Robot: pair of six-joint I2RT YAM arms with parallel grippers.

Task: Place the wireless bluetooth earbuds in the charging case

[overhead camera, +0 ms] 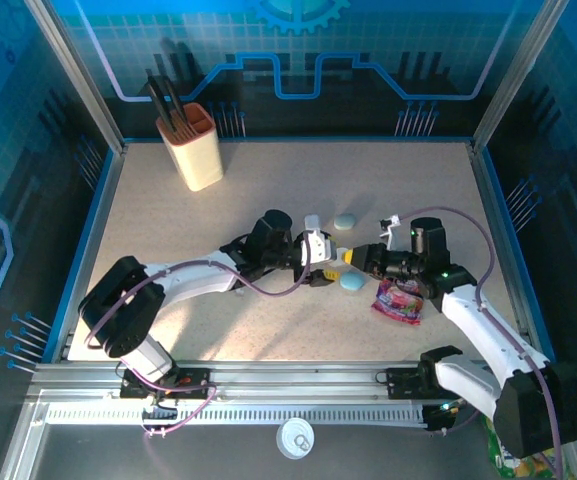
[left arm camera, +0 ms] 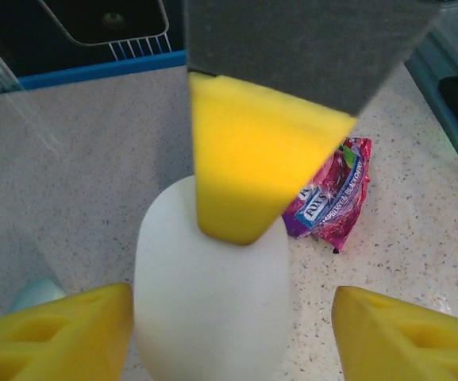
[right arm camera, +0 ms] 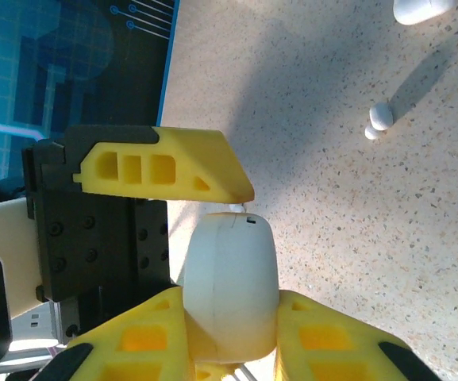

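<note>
The right gripper (right arm camera: 232, 298) clamped the smooth white pebble-shaped plastic case (right arm camera: 229, 254), its sides hidden in that grip. The left gripper (left arm camera: 230, 294) stood wide.

white charging case (left arm camera: 209, 302), yellow tool fingers (right arm camera: 165, 167), magenta printed packet (left arm camera: 336, 194), beige table (left arm camera: 78, 159) with dark speckles.

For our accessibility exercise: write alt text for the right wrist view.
The right gripper clamps a white pebble-shaped case between its yellow fingers; the left gripper's yellow finger hangs above. One tiny white earbud lies on the speckled table beyond.
</note>
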